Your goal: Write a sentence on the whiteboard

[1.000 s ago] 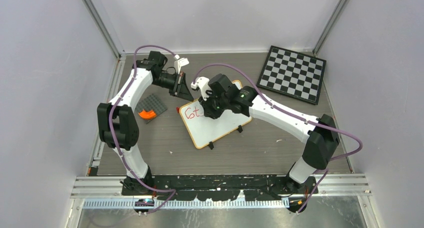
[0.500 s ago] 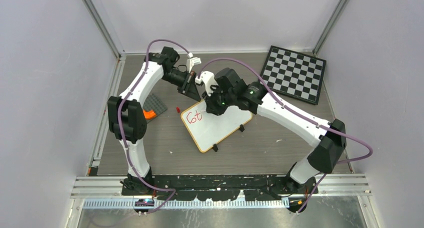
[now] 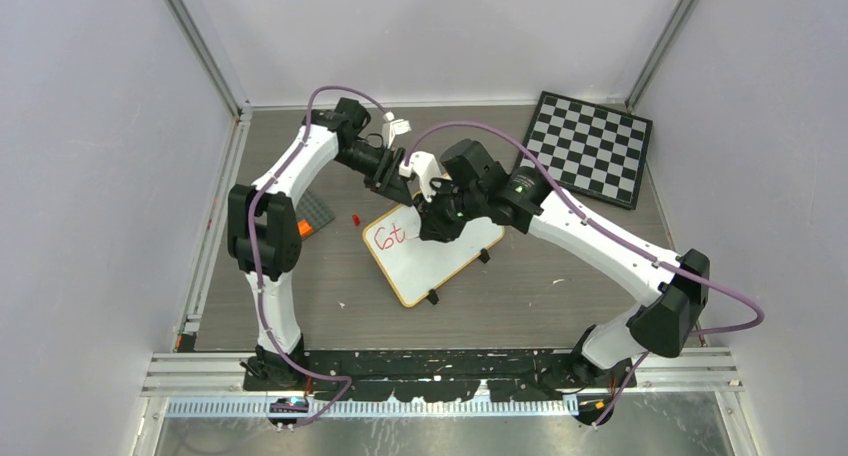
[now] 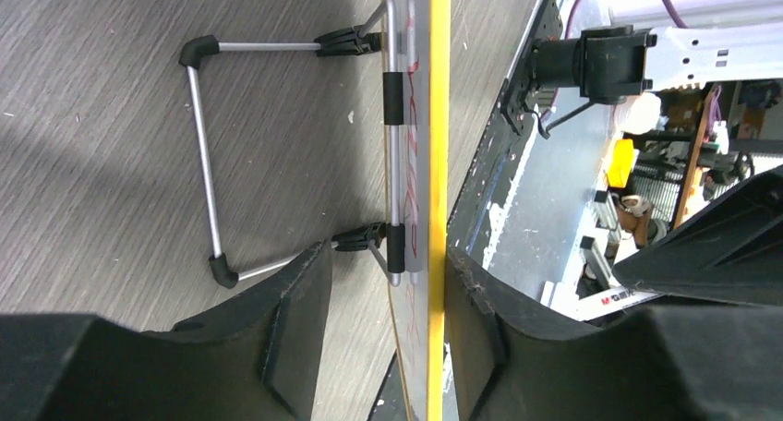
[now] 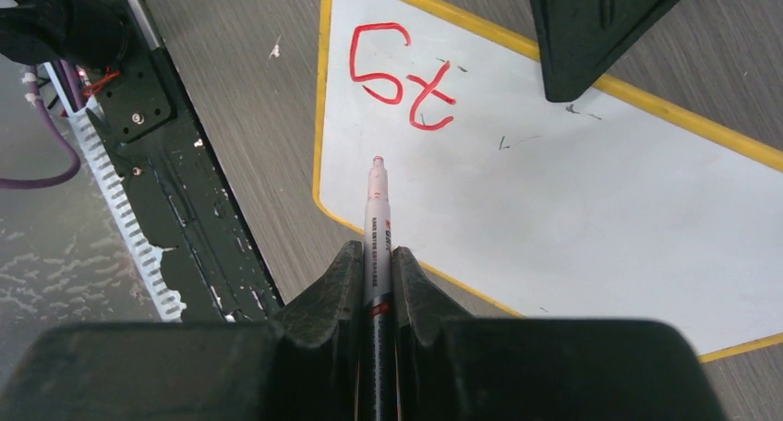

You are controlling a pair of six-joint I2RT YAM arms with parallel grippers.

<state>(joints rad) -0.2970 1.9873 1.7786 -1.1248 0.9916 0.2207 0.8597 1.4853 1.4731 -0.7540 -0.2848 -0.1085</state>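
Observation:
The whiteboard lies tilted at the table's middle, yellow-rimmed, and fills much of the right wrist view. The sentence is only red letters "St" near the board's left corner. My right gripper is shut on a marker, whose tip hangs just below the letters. In the top view the right gripper hovers over the board. My left gripper is at the board's far edge. Its fingers stand open astride the rim, with a gap on the left side.
A black-and-white checkered board lies at the far right. A small red cap sits left of the whiteboard. A grey plate peeks out beside the left arm. The board's wire stand rests on the wood under it.
The left arm swung right to the board's far edge and its jaws opened around the rim. The right arm drifted slightly right with the marker.

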